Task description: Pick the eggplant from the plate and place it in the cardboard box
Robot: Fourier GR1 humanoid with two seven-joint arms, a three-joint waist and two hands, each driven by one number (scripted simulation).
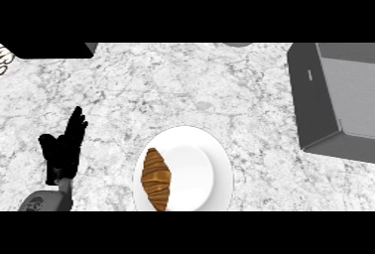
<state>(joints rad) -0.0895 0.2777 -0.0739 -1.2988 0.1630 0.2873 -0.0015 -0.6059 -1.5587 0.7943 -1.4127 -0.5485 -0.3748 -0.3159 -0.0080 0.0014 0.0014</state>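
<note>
A: From the head view, what lies on the pale speckled marble counter (183,84)?

B: A round white ceramic plate (196,163) sits low in the middle, toward six o'clock. On its left half lies a brown, ridged, crescent-shaped pastry (156,179), long axis running twelve to six. It looks like a croissant; nothing shaped or coloured like an eggplant shows on the plate.

A: And the box?

B: A grey open-topped box (322,99) with angled flaps fills the right side, at about three o'clock from the picture's centre and at about two o'clock from the plate. It stands well apart from the plate, with bare counter between them. Its inside shows only flat grey walls and floor.

A: Which hands show?

B: Only the left hand (64,149), black, at about nine o'clock from the plate, near it but not touching. Its grey forearm (45,201) comes in from the lower left edge. The fingers are straight and point up toward twelve o'clock, the thumb (48,144) standing off to the left. It holds nothing and touches neither plate nor pastry. The right hand does not appear.

A: Anything else?

B: A dark block (55,49) sits in the upper left corner at about eleven o'clock, partly cut off, and a small dark shape (238,44) pokes in at the top edge near twelve o'clock; what either is, I cannot tell
</note>
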